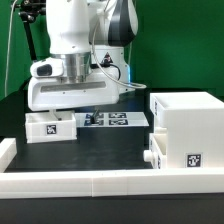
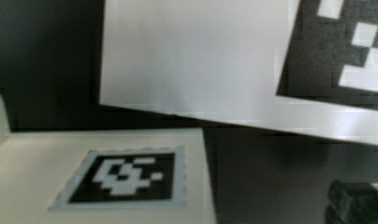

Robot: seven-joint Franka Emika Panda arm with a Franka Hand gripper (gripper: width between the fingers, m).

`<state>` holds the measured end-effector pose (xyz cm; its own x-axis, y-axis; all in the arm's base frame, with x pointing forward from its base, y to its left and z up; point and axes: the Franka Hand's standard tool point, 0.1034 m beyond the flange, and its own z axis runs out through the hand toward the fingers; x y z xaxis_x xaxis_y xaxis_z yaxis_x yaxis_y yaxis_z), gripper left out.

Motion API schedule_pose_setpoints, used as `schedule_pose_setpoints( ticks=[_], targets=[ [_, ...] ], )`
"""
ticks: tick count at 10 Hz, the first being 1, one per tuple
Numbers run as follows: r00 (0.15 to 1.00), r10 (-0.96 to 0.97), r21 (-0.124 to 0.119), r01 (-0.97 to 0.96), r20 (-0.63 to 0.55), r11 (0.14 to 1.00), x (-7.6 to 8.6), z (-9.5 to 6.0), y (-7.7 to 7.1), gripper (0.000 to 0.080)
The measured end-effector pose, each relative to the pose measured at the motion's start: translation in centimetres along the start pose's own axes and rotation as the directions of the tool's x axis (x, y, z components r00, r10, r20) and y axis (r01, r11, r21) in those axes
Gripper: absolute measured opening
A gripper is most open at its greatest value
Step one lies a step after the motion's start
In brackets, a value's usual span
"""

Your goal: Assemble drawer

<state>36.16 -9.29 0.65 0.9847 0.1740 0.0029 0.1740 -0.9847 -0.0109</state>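
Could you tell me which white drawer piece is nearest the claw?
The low tray at the exterior view's left, close by the claw; the tall box stands farther off.

Marker board [image 1: 110, 119], low white wall [image 1: 70, 184]

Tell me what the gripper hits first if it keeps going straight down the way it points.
Most likely the small white tray under it, near its tagged top. The gripper hangs close above, though it might just miss onto the black table; depth is unclear.
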Motion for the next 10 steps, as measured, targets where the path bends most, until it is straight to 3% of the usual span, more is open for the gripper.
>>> schedule_pose_setpoints(
  ticks=[2,4,5,6,7,8,10],
  targets=[
    [0.999,-0.030,-0.007,0.030,-0.011,1.000,0.19,0.08,0.05,0.0649],
    [0.999,-0.032,-0.007,0.032,-0.012,0.999,0.21,0.09,0.05,0.0397],
    [0.999,-0.032,-0.007,0.032,-0.012,0.999,0.22,0.09,0.05,0.0397],
    [0.999,-0.032,-0.007,0.032,-0.012,0.999,0.22,0.09,0.05,0.0215],
    [0.999,-0.032,-0.007,0.032,-0.012,0.999,0.22,0.09,0.05,0.0087],
    [0.999,-0.032,-0.007,0.032,-0.012,0.999,0.22,0.09,0.06,0.0042],
    [0.999,-0.032,-0.007,0.032,-0.012,0.999,0.22,0.09,0.06,0.0042]
  ],
)
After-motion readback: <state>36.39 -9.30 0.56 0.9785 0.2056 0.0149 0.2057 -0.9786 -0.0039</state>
